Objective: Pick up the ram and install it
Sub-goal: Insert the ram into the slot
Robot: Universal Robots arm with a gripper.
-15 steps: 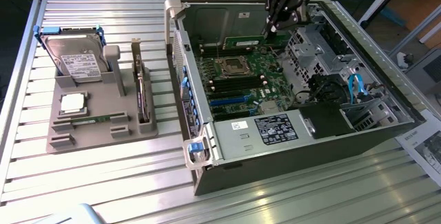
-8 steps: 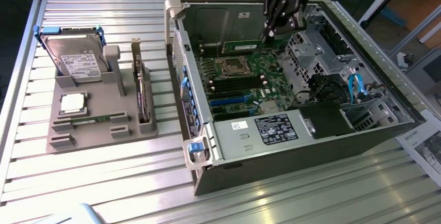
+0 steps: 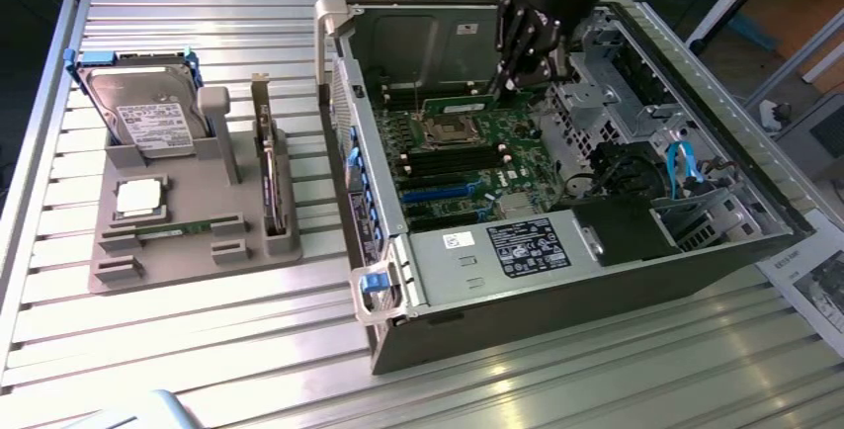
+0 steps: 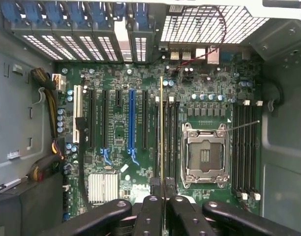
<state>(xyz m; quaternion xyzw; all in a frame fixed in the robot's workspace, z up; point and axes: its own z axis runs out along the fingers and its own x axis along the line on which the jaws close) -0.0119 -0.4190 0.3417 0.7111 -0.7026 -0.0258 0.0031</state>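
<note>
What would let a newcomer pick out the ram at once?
Inside the open computer case, find the green motherboard and its empty silver processor socket. Beside that socket, the ram is the thin stick standing edge-on, clamped in the end effector, unlike the bare black slots around it.

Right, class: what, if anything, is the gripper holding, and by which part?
The gripper holds the ram, a thin stick seen edge-on over the motherboard, pinched across its flat faces near one end.
</note>
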